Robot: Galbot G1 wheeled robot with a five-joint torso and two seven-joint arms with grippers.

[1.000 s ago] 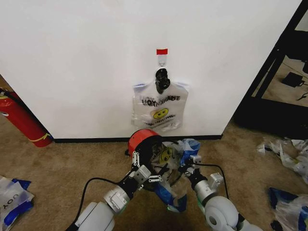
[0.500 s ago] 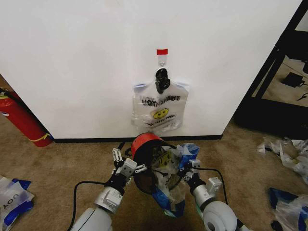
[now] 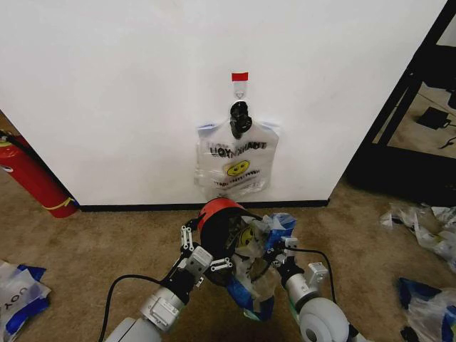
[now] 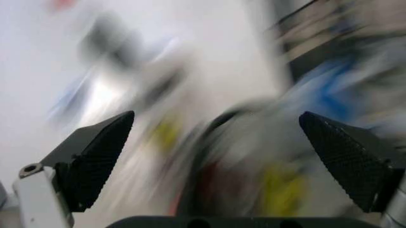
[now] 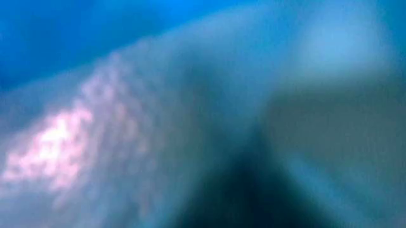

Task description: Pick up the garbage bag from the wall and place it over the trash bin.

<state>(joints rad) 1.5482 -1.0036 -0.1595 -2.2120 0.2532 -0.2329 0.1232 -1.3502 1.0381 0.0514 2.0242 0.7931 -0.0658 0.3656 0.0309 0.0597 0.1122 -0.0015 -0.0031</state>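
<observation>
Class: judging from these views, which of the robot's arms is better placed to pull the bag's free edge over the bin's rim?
Probably left: its open left gripper sits beside the black wire-mesh trash bin, while the right gripper is buried in the see-through smiley garbage bag.

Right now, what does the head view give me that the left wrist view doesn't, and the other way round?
Head view alone: a clear look at the wall with its hook and the bundle of smiley bags, the fire extinguisher, and the right gripper at the garbage bag, which is draped on the trash bin and sits between both arms. Left wrist view alone: the left gripper from close, fingers spread wide with nothing between them. Both show that gripper beside the bin, plus yellow and blue bag plastic, though the wrist picture is smeared.
</observation>
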